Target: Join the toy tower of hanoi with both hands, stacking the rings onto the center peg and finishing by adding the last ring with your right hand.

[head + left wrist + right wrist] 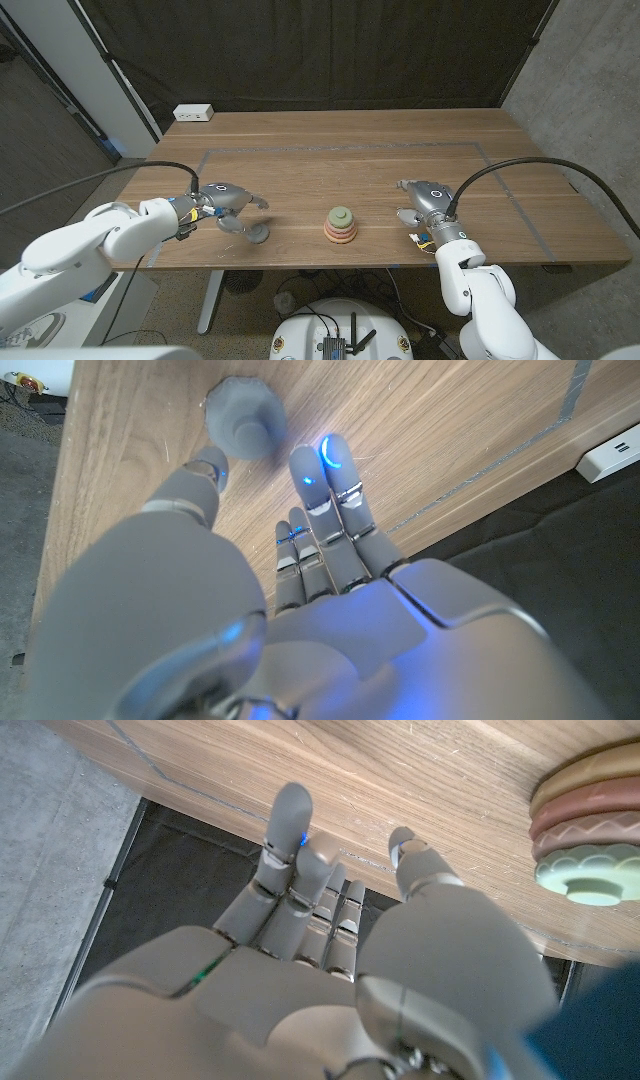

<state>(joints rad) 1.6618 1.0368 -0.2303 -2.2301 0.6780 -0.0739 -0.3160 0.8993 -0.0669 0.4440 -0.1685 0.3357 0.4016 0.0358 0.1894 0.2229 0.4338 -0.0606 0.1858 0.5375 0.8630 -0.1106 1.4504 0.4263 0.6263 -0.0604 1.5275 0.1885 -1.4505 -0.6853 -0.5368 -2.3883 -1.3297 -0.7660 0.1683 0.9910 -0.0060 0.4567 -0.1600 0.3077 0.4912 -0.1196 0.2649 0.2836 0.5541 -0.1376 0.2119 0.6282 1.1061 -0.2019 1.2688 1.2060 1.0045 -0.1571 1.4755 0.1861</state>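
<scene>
Ring (259, 234) (grey) just beside left hand (226, 203)

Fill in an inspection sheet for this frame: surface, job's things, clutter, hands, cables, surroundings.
Surface: wooden table with a taped rectangle outline.
Job's things: ring stack near the front edge, green ring on top; grey piece lies apart, by the left hand.
Clutter: nothing seen.
Hands: left hand open, fingers spread above the grey piece; right hand open, beside the stack, holding nothing.
Cables: black cable arcs to each wrist.
Surroundings: dark curtain behind; white power strip at the far left corner.
</scene>
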